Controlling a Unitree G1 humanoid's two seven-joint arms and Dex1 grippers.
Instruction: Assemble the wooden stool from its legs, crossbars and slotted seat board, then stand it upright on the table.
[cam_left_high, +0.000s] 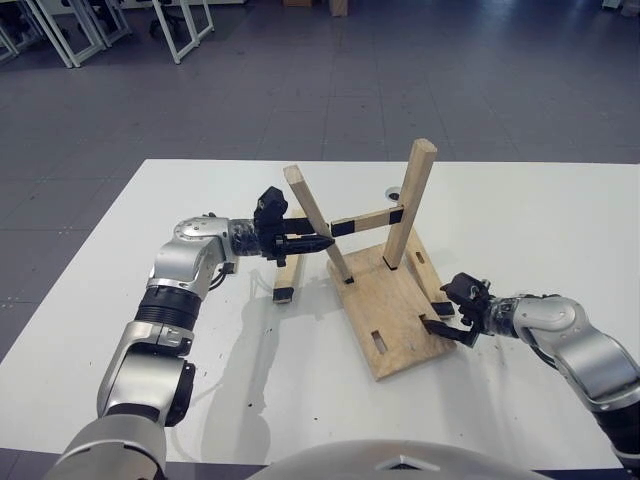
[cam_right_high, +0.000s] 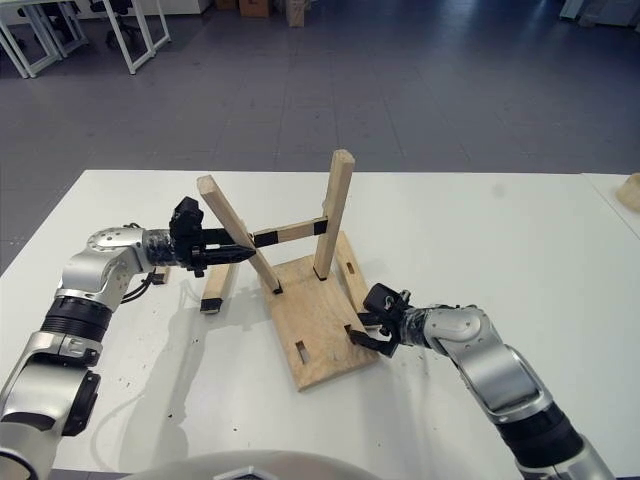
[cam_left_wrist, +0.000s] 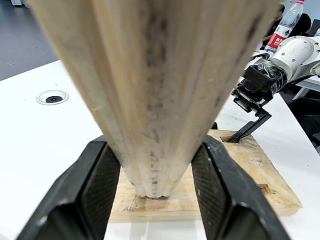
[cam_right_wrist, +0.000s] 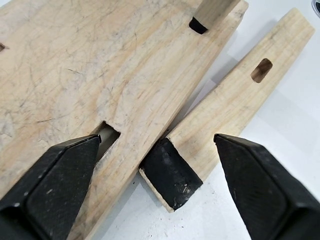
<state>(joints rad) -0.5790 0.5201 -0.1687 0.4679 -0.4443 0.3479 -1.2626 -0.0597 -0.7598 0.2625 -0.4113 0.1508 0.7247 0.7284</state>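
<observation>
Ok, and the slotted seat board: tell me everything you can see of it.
The seat board is a pale, scuffed wooden rectangle lying askew on the white table. An upright leg and a leaning leg stand in its far slots, and its near slots are empty. A loose leg lies along its right edge. The right gripper, fingers open, straddles that edge beside an empty slot.

seat board (cam_left_high: 395, 318) laid flat on worktop (cam_left_high: 520, 220) | left leg (cam_left_high: 316, 220) and right leg (cam_left_high: 412, 200) stood in its far slots, bridged by crossbar (cam_left_high: 368, 219) | third leg (cam_left_high: 287, 280) laid left of board | fourth leg (cam_right_wrist: 235, 95) laid just beside its right edge
</observation>
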